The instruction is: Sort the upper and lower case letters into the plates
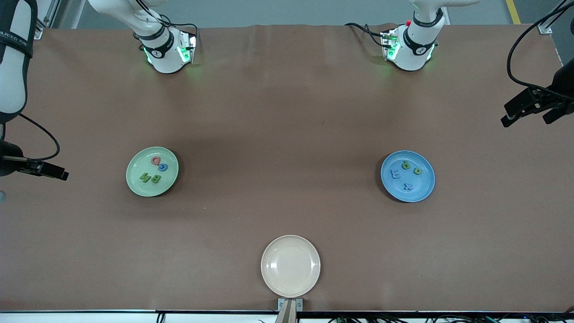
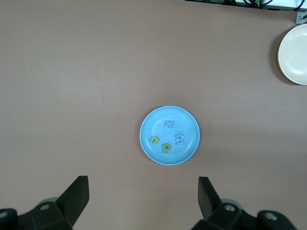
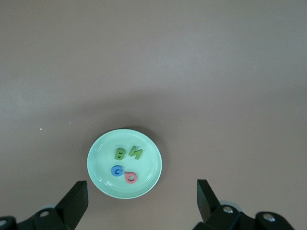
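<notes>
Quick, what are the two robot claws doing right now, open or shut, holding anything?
Left gripper: jaws open, holding nothing, up over the blue plate.
Right gripper: jaws open, holding nothing, up over the green plate.

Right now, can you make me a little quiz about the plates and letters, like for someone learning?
1. How many letters lie in the pale green plate?
2. True or false: the cream-white plate holds letters.
3. Which plate holds the blue x? A) pale green B) bright blue C) cream-white

Key:
1. Four: a green B, a green N, a blue G and a red Q.
2. False; it holds nothing.
3. B, the bright blue plate, toward the left arm's end of the table.
</notes>
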Tool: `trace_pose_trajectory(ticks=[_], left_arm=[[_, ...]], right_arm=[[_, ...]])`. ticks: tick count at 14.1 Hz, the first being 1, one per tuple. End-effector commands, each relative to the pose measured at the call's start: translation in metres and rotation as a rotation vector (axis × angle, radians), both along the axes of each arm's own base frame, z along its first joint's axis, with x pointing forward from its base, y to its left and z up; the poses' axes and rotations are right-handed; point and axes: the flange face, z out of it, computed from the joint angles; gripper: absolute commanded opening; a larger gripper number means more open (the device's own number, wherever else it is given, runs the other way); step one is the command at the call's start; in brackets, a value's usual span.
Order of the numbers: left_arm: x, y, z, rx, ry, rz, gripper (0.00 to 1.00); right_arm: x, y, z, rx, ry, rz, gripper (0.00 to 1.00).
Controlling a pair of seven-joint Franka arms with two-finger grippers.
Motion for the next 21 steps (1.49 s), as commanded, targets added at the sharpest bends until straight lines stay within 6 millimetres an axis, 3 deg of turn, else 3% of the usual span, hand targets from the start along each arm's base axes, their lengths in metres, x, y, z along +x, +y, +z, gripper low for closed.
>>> trace_pose_trajectory(ticks=[1,3,6,10,15,16,21], left_arm=[[-0.002,-0.003,0.005,-0.011,0.005,0.0,1.0],[-0.003,-0.007,0.006,-0.013,0.003,-0.006,1.0],[-0.003,-0.007,0.006,-0.012,0.003,-0.011,1.0],[-0.006,-0.012,0.006,-0.012,0.018,-0.016,1.0],[-0.007,-0.002,0.004,-0.011,0.035,0.002,1.0],[-0.006,0.0,0.002,-0.013,0.038,0.006,1.0],[-0.005,0.004,0.002,-0.01,0.04,0.013,1.0]], right_arm=[[-0.009,0.011,0.017,0.023,0.017,0.024,1.0],[-0.017,0.021,0.031,0.041,0.019,0.051,1.0],[-0.034,0.014,0.041,0.099,0.027,0.065,1.0],[-0.061,0.026,0.055,0.042,0.022,0.121,1.0],[-0.069,0.034,0.062,0.027,0.019,0.135,1.0],[-0.072,0.045,0.065,0.024,0.017,0.154,1.0],[-0.085,0.038,0.071,0.022,0.007,0.139,1.0]])
